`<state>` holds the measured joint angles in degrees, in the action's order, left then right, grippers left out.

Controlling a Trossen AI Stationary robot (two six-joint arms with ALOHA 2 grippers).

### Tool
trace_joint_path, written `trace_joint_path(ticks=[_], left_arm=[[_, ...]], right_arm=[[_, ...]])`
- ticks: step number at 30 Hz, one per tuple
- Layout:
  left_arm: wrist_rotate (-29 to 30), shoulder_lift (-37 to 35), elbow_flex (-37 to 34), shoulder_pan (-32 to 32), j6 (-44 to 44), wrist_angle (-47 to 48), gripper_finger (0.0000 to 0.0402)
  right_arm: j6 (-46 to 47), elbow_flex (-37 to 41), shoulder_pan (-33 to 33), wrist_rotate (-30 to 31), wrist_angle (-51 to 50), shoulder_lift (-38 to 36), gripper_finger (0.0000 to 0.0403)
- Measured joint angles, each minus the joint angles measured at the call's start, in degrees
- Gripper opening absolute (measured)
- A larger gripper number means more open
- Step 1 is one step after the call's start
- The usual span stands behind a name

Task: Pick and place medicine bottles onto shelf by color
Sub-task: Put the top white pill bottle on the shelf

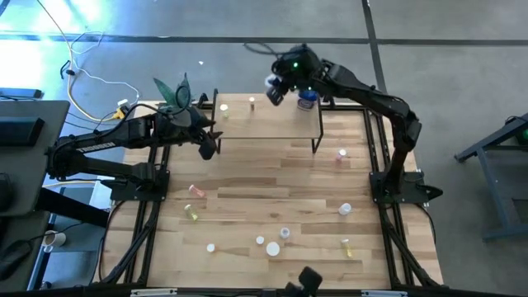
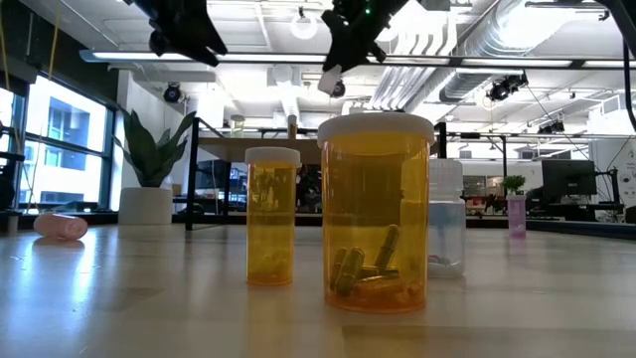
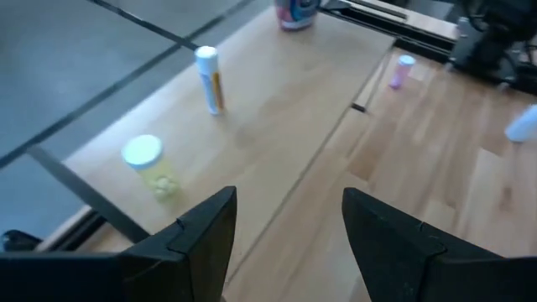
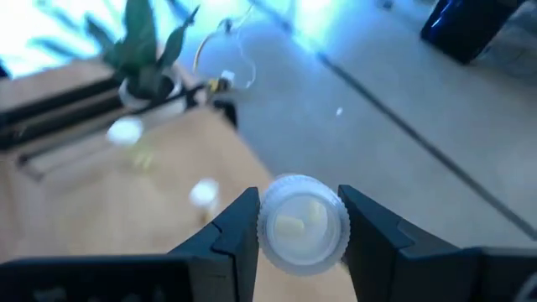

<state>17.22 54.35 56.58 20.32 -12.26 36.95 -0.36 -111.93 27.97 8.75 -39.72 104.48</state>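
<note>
**Q:** What does the right gripper (image 4: 298, 226) carry, and where is it?

**A:** Its fingers are clamped on a white-capped bottle (image 4: 302, 222), seen cap-on in the right wrist view with pale pills inside. In the high view the gripper hangs above the far edge of the shelf (image 1: 272, 124), close to the blue bottle (image 1: 307, 100) standing at the shelf's right end. A carry height above the board probably lets the bottle clear what already stands there.

**Q:** What is on the shelf now?

**A:** Toward its left end stand a squat yellow bottle (image 3: 153, 166) and, a little farther along, a slim white-and-orange vial (image 3: 210, 78). The blue bottle sits well apart from them, which fits sorting by colour.

**Q:** And the left gripper (image 3: 289, 231)?

**A:** Its fingers stand apart and hold nothing. It waits over the near left edge of the shelf, beside the potted plant (image 1: 175, 92).

**Q:** What is left?

**A:** Many bottles lie scattered on the tabletop (image 1: 264, 198): a pink one (image 1: 341, 154) right of the shelf, a white one (image 1: 345, 209) below it, and several near the front. The low view shows two amber bottles (image 2: 376, 214) close to the lens. The task appears to be in an early stage.
</note>
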Motion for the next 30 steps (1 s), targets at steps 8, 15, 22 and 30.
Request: trace_joint_path(ticks=[8, 15, 22, 30], left_arm=[[3.9, 0.0, 0.0, 0.0, 0.5, 0.0, 0.0209], [7.6, 0.0, 0.0, 0.0, 0.5, 0.0, 0.0209], [9.2, 0.0, 0.0, 0.0, 0.5, 0.0, 0.0209], [9.2, 0.0, 0.0, 0.0, 0.5, 0.0, 0.0209]], right_arm=[[-0.1, 0.0, 3.5, -0.8, 3.7, 0.0, 0.0119], [-0.7, -2.8, 5.4, -3.3, 1.2, 0.5, 0.0119], [-0.5, -4.9, 6.8, -7.6, -7.7, 0.6, 0.0119], [-2.5, -5.0, 5.6, -11.8, -23.2, 0.6, 0.0119]])
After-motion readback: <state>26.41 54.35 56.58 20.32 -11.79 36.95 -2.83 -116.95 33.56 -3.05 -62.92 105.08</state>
